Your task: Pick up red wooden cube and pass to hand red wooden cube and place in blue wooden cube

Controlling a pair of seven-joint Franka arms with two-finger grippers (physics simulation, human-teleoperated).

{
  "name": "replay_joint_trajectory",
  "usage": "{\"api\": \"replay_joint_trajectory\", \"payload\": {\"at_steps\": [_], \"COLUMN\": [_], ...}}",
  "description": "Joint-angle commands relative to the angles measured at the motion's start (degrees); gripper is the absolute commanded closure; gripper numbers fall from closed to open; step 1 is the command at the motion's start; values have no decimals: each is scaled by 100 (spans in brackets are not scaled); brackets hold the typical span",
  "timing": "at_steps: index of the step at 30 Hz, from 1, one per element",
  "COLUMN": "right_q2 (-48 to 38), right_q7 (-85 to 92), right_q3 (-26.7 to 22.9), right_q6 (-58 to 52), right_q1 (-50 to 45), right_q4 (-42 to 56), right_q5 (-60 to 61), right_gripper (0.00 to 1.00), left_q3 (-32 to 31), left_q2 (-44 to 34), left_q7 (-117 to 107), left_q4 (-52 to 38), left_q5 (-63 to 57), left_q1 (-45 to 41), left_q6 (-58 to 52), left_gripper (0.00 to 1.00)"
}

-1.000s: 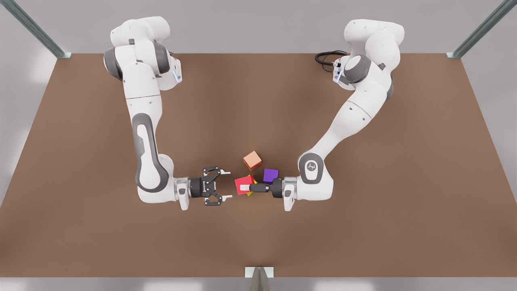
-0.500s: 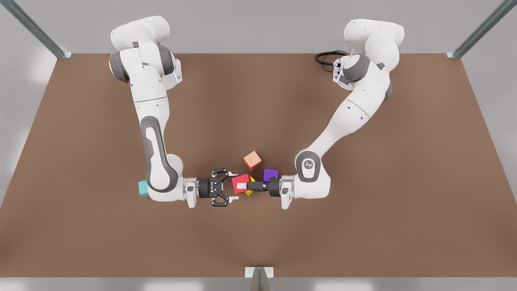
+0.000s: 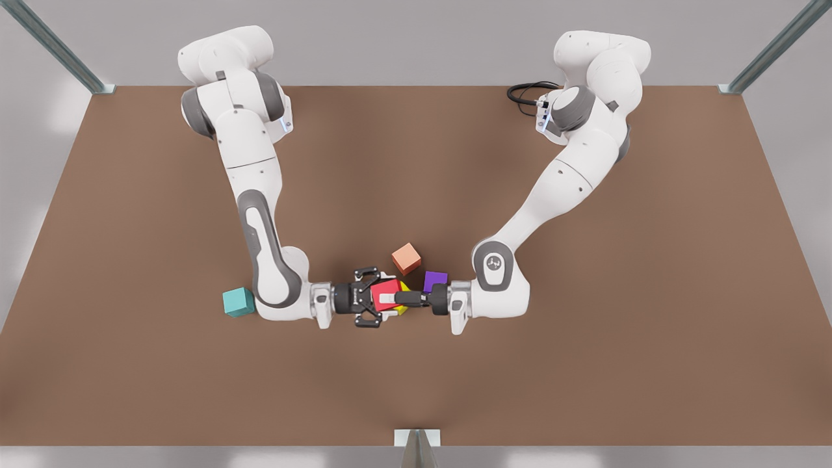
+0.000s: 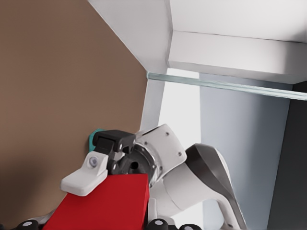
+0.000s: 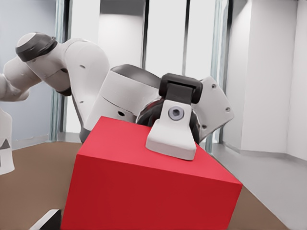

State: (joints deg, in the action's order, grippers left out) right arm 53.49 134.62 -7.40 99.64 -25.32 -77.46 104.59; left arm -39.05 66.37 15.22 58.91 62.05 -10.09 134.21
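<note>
The step in hand is the handover. The left gripper, on the front view's right, is clamped on the red cube and holds it above the table. The right gripper faces it, its jaws apart and straddling the cube; in the left wrist view one of its fingers lies along a cube face, though contact is hard to judge.

To do it well, the right jaws should likely close square on the two free faces, crosswise to the left finger, and grip fully before the left jaws let go.

Room is tight: the two grippers are nearly nose to nose, so the left one probably needs to back straight out. A yellow cube sits right by the held cube, under the left jaws, with a purple cube and an orange cube close behind them. The blue cube lies well behind the right jaws, beside that arm's wrist, with open table around it.
</note>
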Motion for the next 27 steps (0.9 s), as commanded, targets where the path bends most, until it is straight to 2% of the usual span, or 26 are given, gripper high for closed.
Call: {"api": "replay_joint_trajectory", "payload": {"at_steps": [1,2,3,4,5,6,7,15,18,22,23,24,25,26,27], "right_q2": [-6,-6,-6,-6,-6,-6,-6,-32,-41,-243,-208,-260,-384,-497,-656], "right_q7": [284,276,276,276,276,276,276,276,284,302,319,293,48,-381,-1076], "right_q3": [19,19,28,28,28,37,46,98,195,133,133,125,-314,-534,-666], "right_q6": [73,73,99,143,143,143,143,99,99,91,47,47,99,91,64], "right_q1": [1,1,1,1,1,1,19,71,142,396,572,704,669,660,678], "right_q4": [3,12,12,12,12,12,12,3,-14,-129,-129,-181,-173,-146,-129], "right_q5": [18,18,18,26,26,26,26,35,26,-281,-439,-834,-1414,-2097,-3047], "right_gripper": [0,16,36,54,54,54,54,54,54,54,54,54,54,53,53], "left_q3": [-6,-6,-6,-6,-6,-6,-6,-15,-24,-33,11,-41,-340,-349,-393], "left_q2": [-10,-10,-1,8,8,8,8,-124,-168,-537,-809,-1125,-1416,-1739,-1934], "left_q7": [711,711,711,711,711,711,719,737,772,333,149,-1106,-1890,-1891,-1935], "left_q4": [-2,-2,-11,-2,-2,-2,-2,209,411,833,833,736,324,60,-19], "left_q5": [184,184,184,184,193,246,254,202,62,-756,-1939,-4038,-6036,-7454,-8157], "left_q1": [-2,-2,-2,-11,-11,-11,-11,279,666,1615,1887,2283,2327,2292,2607], "left_q6": [-17,-17,-17,-17,-17,-17,-17,-114,-632,-1827,-2564,-3619,-5349,-5991,-6406], "left_gripper": [59,56,54,29,9,9,0,0,0,0,0,0,0,0,0]}}
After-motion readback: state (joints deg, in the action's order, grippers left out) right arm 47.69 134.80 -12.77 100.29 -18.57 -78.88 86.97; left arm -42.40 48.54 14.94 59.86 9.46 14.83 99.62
